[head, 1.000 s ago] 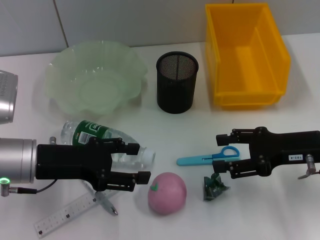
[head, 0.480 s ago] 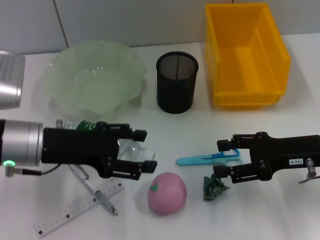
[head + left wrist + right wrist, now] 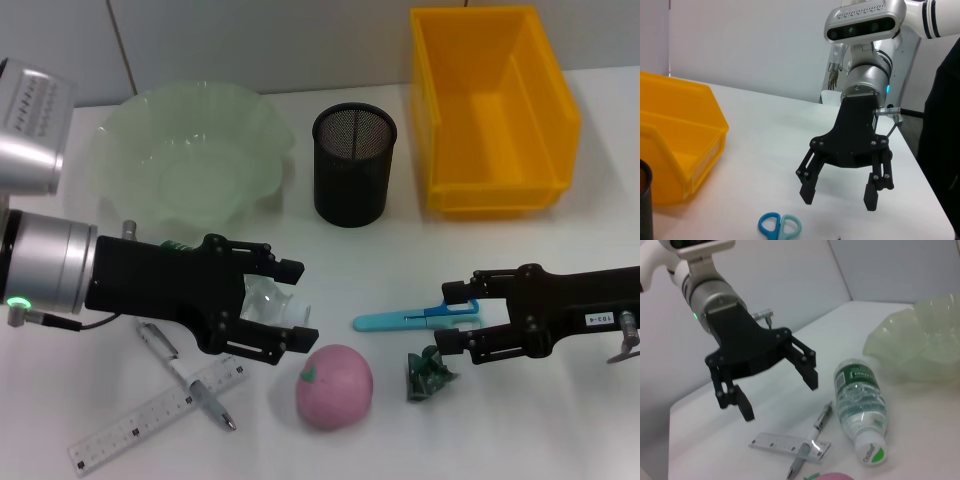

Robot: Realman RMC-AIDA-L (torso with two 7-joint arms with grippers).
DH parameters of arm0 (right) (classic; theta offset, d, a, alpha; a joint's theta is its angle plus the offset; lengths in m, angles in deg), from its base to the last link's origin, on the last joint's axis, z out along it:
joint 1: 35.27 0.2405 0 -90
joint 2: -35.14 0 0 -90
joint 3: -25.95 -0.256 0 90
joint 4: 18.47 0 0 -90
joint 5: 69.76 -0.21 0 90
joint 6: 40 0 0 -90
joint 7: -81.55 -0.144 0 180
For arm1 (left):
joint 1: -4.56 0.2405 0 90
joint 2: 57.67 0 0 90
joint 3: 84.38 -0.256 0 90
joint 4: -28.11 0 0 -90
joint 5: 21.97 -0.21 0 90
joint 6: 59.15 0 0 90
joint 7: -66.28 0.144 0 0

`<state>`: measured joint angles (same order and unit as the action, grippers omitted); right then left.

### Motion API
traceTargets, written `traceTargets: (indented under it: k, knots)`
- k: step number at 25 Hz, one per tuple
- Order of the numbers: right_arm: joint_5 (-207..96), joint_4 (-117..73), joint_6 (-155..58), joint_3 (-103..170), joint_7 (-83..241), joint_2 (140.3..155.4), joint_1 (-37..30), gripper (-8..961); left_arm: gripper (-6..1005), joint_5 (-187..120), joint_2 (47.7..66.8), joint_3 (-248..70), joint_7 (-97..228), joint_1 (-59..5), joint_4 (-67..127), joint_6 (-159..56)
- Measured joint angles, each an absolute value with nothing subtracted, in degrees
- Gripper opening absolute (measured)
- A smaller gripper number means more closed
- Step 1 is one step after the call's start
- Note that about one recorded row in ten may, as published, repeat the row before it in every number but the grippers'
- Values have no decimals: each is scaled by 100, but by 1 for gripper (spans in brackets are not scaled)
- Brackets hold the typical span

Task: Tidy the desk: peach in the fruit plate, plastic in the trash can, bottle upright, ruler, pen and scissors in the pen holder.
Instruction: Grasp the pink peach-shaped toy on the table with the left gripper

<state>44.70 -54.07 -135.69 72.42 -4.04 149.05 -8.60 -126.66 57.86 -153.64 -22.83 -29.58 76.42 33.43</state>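
Note:
The clear bottle (image 3: 262, 302) (image 3: 860, 405) lies on its side, and in the head view my left arm covers its green-labelled body. My left gripper (image 3: 298, 303) (image 3: 780, 397) hovers open over its cap end, raised off the table. The pink peach (image 3: 333, 386) sits just right of that gripper. Blue scissors (image 3: 405, 319) (image 3: 780, 226) lie under my open right gripper (image 3: 449, 317) (image 3: 839, 199), with the crumpled green plastic (image 3: 428, 373) below them. A pen (image 3: 186, 379) (image 3: 812, 440) and a clear ruler (image 3: 150, 415) (image 3: 790, 446) lie at the front left.
At the back stand the pale green fruit plate (image 3: 130, 165) (image 3: 920, 340), the black mesh pen holder (image 3: 354, 165) and the yellow bin (image 3: 560, 120) (image 3: 675, 140) serving as trash can.
My left gripper has risen slightly over the bottle, now covering most of it. My right gripper has drifted slightly right and toward the front edge, still open.

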Motion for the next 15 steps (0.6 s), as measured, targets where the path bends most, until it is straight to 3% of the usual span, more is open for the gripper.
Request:
traceTargets:
  k: [15]
  knots:
    - [4759, -5425, -13553, 7279, -891, 14780, -485, 792, 809, -13357, 5924, -15310, -2970, -3170, 8080, 3436]
